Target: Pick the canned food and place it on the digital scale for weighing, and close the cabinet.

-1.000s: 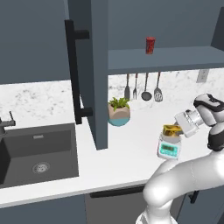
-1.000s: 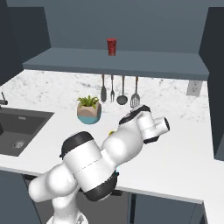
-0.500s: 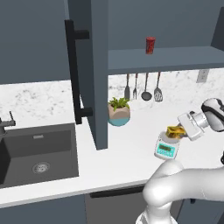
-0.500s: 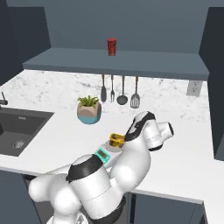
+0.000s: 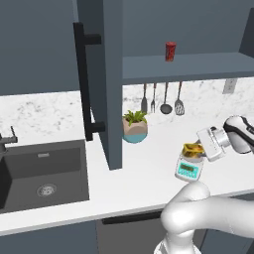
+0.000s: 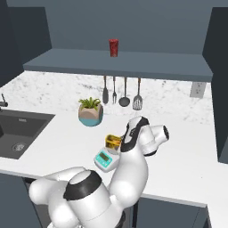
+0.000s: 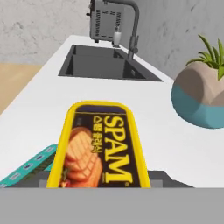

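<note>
Sitting on the digital scale [image 5: 189,169], the canned food [image 7: 99,146] reads "SPAM" in yellow letters; the gripper [image 5: 202,147] grasps it.

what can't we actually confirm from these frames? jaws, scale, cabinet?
- Jaws: in the hand view they show on both sides of the canned food, closed on it, so this one is readable; the gripper is too small in the base views.
- Digital scale: display too small to read; the hand view shows just its teal corner.
- Cabinet: the top edge of the left base view cuts off the open door.
- Red can: label too small.
</note>
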{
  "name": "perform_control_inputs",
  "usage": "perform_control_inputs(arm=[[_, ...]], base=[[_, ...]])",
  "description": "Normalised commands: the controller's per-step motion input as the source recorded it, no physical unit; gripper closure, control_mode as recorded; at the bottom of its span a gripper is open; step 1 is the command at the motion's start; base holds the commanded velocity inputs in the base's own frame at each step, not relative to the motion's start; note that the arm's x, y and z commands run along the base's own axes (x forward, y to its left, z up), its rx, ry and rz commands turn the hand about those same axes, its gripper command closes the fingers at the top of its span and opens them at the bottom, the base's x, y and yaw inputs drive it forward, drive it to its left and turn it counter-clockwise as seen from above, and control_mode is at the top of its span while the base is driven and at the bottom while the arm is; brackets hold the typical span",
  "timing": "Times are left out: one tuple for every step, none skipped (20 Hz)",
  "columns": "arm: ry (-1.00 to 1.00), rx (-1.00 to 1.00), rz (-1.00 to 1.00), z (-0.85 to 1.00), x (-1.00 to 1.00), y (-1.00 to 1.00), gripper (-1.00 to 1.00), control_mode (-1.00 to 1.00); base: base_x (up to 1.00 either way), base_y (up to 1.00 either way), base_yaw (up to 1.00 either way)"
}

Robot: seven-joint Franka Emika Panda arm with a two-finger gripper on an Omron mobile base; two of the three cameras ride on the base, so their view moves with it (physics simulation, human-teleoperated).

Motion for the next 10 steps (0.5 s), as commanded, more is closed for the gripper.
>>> perform_control_inputs(arm=[[0.0,-0.01,0.0,-0.13,0.13,0.0,-1.0,-1.0],[0.03,-0.02,0.0,-0.19,0.2,0.0,-1.0,-1.0],[0.01,-0.01,0.0,-0.14,0.19,0.0,-1.0,-1.0],[0.0,0.0,0.0,-0.08,0.05,-0.06,-1.0,-1.0],[0.0,0.0,0.0,-0.08,0.0,-0.13,-1.0,-1.0],[0.0,0.0,0.0,-0.04,0.0,-0.11,-1.0,-1.0],[0.0,0.0,0.0,0.0,0.0,-0.09,-1.0,-1.0],[0.0,0.0,0.0,0.0,0.0,-0.02,-1.0,-1.0],[0.0,0.0,0.0,0.0,0.0,0.0,-1.0,-1.0],[0.0,0.0,0.0,0.0,0.0,-0.14,-1.0,-1.0]], base=[[0.0,0.0,0.0],[0.0,0.0,0.0],[0.0,0.0,0.0],[0.0,0.0,0.0],[0.0,0.0,0.0],[0.0,0.0,0.0],[0.0,0.0,0.0],[0.0,0.0,0.0],[0.0,0.0,0.0],[0.0,0.0,0.0]])
